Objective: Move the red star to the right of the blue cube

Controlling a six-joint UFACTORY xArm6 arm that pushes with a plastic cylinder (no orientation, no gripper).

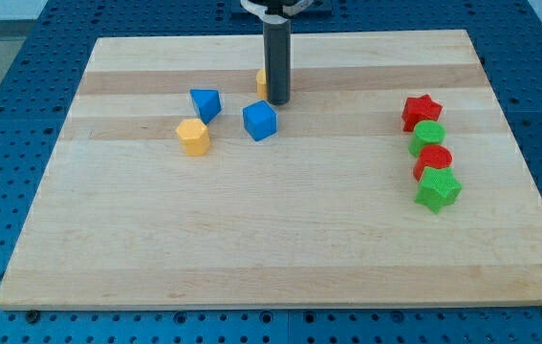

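Rod-only rig with no claw, so my tip (277, 101) holds nothing at the blue plastic cube's (260, 120) 1 o'clock, probably staging since the red plastic star (421, 111) sits far off around 3 o'clock.

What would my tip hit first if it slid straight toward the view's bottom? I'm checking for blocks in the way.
Probably the blue cube: it lies just below and slightly left of my tip. It might only be clipped; depth is unclear.

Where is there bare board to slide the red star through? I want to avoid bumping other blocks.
Free: the middle stretch between the blue cube and the red star, and the whole bottom of the board. Crowded: the right column under the star, and the left cluster around my tip.
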